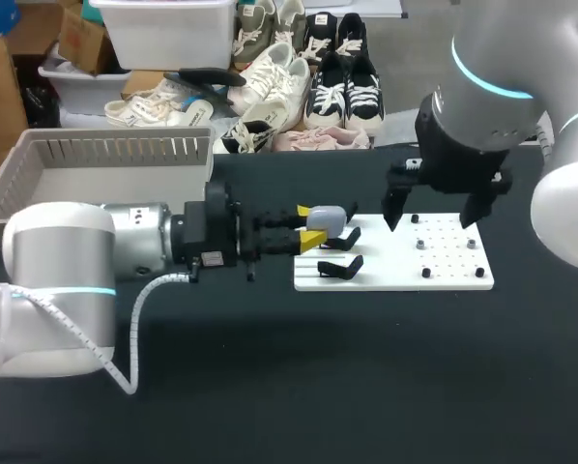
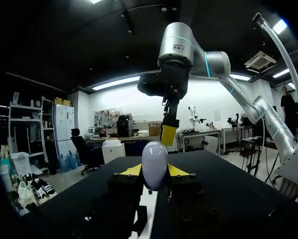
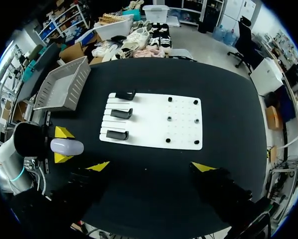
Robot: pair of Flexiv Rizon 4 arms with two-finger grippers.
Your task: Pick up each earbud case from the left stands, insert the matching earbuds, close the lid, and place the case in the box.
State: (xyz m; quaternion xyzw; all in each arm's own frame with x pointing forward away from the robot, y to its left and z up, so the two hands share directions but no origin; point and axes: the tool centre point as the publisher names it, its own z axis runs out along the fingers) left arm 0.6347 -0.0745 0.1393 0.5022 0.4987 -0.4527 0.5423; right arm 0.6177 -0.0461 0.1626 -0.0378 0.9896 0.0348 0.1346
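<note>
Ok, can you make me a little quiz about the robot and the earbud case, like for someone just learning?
1. True or false: the left tool is shut on the earbud case.
2. How many black stands sit on the white board? A) two B) three C) five
3. Fill in: the right tool is ____ and holds nothing.
Key: 1 true; 2 B; 3 open.

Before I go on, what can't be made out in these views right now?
Earbud case lid seam: left wrist view shows only its rounded end; too small in head view.
Dark bits on the white board: too small everywhere to call earbuds.
Far stand: head view, behind the left gripper and case.
</note>
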